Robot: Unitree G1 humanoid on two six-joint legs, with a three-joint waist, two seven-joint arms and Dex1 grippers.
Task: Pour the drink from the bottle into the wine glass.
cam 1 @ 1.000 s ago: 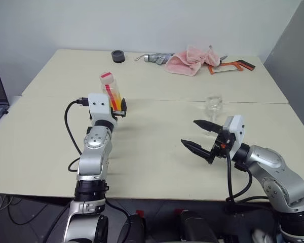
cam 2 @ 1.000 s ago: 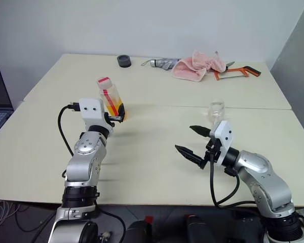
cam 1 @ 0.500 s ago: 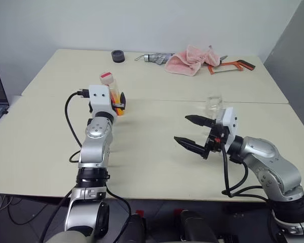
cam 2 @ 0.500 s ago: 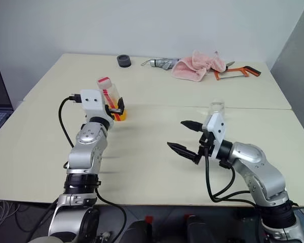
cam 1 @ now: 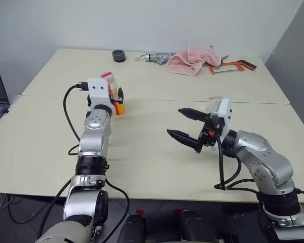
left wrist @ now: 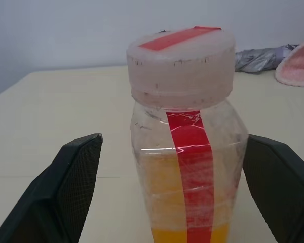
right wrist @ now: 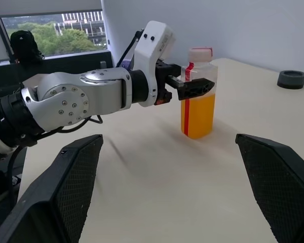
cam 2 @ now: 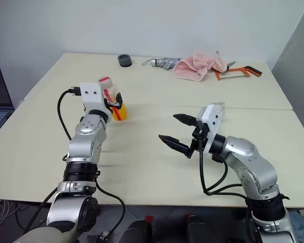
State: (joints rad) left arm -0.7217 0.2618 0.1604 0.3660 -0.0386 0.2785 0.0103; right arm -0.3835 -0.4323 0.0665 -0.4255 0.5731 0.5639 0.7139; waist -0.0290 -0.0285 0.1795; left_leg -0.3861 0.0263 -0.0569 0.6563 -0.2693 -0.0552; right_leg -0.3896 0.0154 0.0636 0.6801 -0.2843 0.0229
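Bottle (left wrist: pixel 185 152): plain red strip over white cap, no legible writing. Left gripper (left wrist: pixel 182 195) jaws spread around it; right gripper (cam 1: pixel 185 125) jaws spread, empty.

The bottle (left wrist: pixel 185 167) is clear, scuffed plastic with a glossy red strip; the table (cam 1: pixel 157 152) is matt and smooth.
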